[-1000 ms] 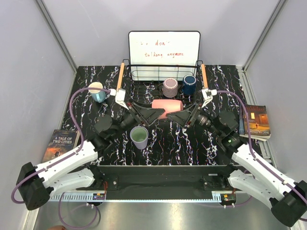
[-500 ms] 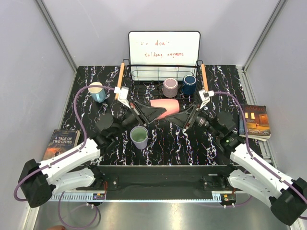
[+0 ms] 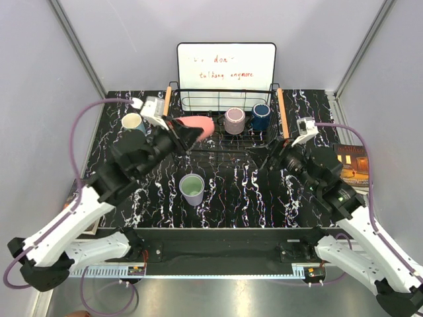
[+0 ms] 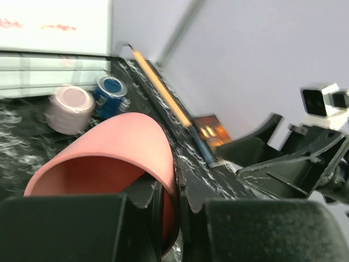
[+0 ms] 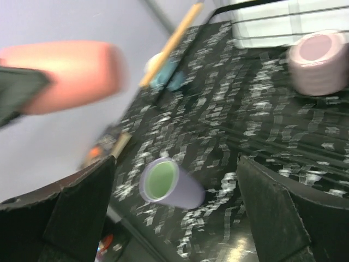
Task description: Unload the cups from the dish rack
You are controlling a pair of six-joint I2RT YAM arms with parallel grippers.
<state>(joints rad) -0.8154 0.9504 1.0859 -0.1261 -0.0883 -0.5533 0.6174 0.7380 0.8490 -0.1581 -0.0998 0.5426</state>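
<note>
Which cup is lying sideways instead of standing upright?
The salmon pink cup, clamped sideways in the left gripper and lifted clear; the other four all stand, the two in the rack upside down.

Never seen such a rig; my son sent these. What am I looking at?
Two robot arms are bolted to a table. One picture looks down from above; the other two come from a camera on each wrist. The left gripper pinches a salmon pink cup by its rim. The right gripper is open and empty. A mauve cup and a navy cup stand in the dish rack; a lavender cup and a light blue cup stand on the table.
</note>
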